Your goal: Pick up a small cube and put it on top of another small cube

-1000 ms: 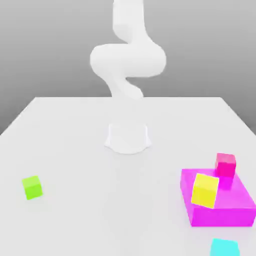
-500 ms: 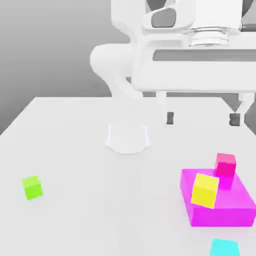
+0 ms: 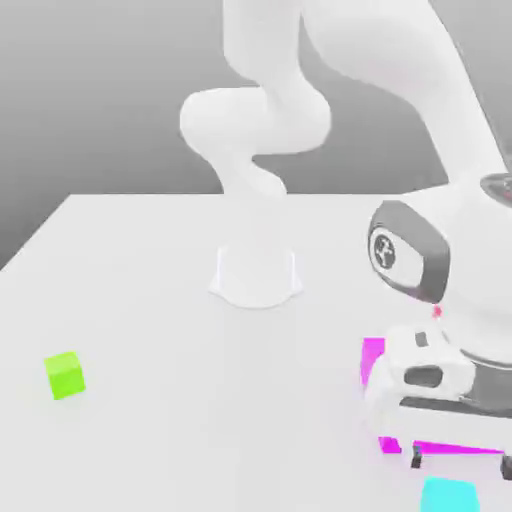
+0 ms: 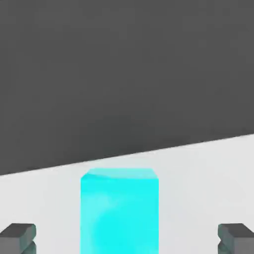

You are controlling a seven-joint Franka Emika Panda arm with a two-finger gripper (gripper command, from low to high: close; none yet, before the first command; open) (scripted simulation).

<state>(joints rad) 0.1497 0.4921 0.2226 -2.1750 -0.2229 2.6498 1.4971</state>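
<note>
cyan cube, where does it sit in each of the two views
Exterior view: the cyan cube lies at the bottom edge toward the exterior view's right, just below the open gripper.
Hand view: it stands on the white table, between the two dark fingertips.
Shared landmark: the fingertips flanking the cube.

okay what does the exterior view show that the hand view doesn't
Exterior view alone: the lime-green cube at its left, the arm's base and parts of the magenta slab behind the hand. Hand view alone: the dark backdrop beyond the table edge near the cyan cube. Both: the cyan cube, the white table and the open gripper above the cube.
</note>
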